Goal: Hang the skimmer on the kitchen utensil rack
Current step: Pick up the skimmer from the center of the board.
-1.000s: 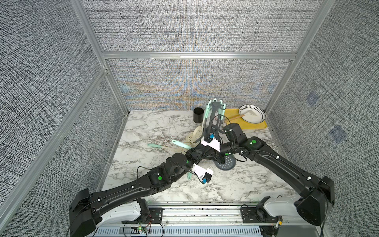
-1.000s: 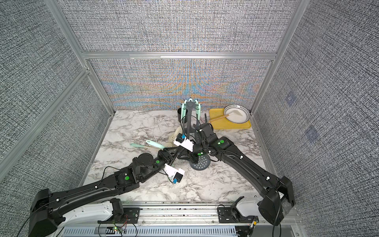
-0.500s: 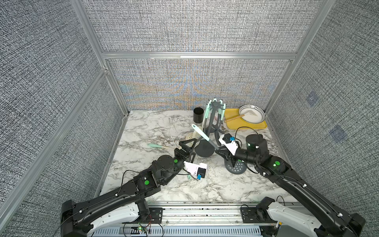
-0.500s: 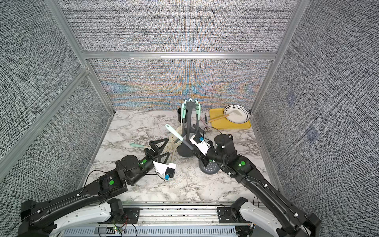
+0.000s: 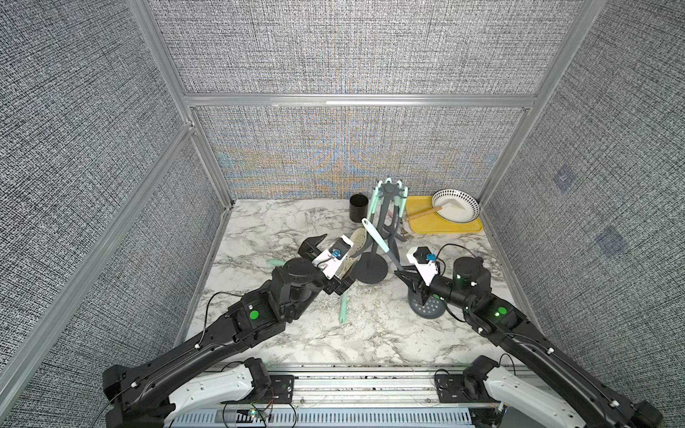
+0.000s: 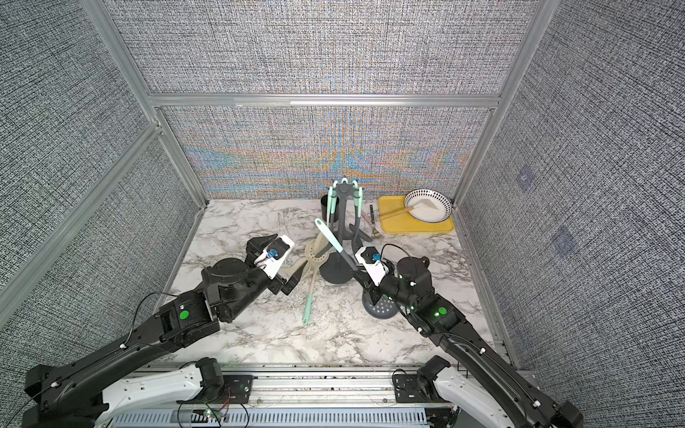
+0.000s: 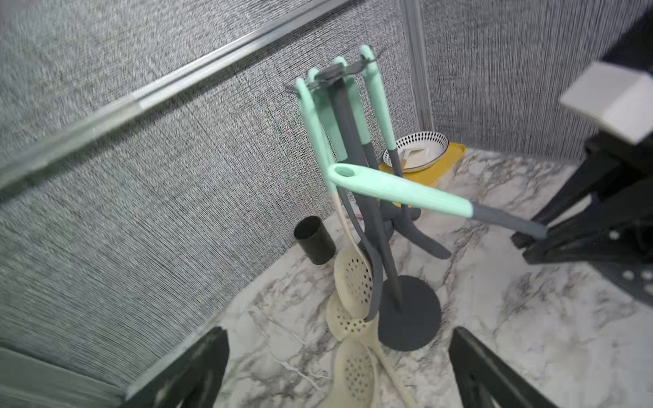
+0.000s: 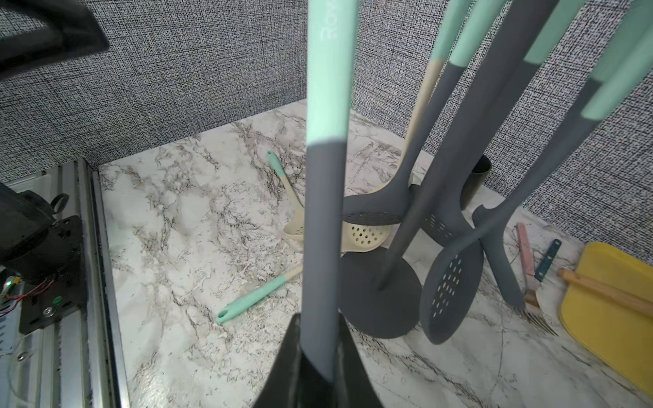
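Release logged | left gripper (image 7: 339, 333) jaws now spread wide, backed away from skimmer (image 5: 381, 244) | right gripper (image 8: 319, 328) alone clamped on its grey shaft, perforated head below gripper, eyelet ahead, beneath kitchen utensil rack (image 5: 370, 272) crown | next, likely: lift eyelet onto free hook.

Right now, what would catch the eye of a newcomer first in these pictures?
The right hand grips a grey skimmer low on its shaft, its mint handle slanting up toward the kitchen utensil rack in the middle of the table. In the far right corner, a yellow tray carries a patterned bowl.
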`<state>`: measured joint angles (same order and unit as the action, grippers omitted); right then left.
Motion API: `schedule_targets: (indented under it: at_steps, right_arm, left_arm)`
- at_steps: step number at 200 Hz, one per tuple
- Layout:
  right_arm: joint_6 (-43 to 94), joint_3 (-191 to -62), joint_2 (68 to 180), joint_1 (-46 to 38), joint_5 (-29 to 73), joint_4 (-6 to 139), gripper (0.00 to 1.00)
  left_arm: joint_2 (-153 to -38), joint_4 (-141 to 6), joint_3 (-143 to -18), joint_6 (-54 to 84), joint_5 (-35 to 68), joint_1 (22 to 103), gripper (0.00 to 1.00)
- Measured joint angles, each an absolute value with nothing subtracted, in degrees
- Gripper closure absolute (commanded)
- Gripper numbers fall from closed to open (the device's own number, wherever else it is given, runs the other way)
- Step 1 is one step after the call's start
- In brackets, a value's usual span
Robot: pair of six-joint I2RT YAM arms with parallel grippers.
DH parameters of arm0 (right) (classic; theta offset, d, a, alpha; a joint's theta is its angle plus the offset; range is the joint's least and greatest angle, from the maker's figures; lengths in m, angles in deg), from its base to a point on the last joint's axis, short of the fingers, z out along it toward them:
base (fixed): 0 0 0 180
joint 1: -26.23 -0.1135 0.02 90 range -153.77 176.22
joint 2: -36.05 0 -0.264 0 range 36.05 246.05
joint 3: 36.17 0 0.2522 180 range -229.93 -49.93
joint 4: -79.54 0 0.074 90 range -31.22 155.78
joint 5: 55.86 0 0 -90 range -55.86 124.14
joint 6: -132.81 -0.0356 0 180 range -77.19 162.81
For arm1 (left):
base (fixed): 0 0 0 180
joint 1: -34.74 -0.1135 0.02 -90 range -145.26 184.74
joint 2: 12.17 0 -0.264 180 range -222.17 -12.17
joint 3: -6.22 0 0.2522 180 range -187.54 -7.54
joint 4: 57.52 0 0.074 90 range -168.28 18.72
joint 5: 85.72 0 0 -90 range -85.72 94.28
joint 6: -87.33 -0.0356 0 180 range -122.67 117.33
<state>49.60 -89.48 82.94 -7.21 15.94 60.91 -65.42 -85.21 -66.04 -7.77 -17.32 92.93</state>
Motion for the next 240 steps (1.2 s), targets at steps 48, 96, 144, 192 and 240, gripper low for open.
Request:
schedule_targets:
  at_steps: [48, 96, 144, 192, 240]
  right_arm:
    - [47.9, -87.4, 83.3, -7.2, 11.7, 66.1, 1.0]
    - [47.3, -87.7, 85.8, -7.2, 6.3, 68.8, 1.0]
    - [47.3, -87.8, 86.4, -7.6, 0.5, 70.7, 1.0]
    - [47.8, -88.2, 88.2, -8.5, -2.4, 70.7, 1.0]
    - [48.5, -88.0, 88.5, -9.3, -0.6, 72.4, 0.96]
  left_arm:
    - [-63.1, -80.3, -60.8, 20.9, -0.3, 84.0, 0.03]
    - [-63.4, -68.4, -57.7, 35.4, 12.5, 79.3, 0.08]
    - [-66.2, -63.1, -58.3, 39.8, 16.3, 77.7, 0.34]
    - [-69.7, -59.2, -58.7, 42.2, 18.8, 77.5, 0.77]
    - [-70.0, -55.8, -58.0, 43.5, 20.7, 77.4, 0.97]
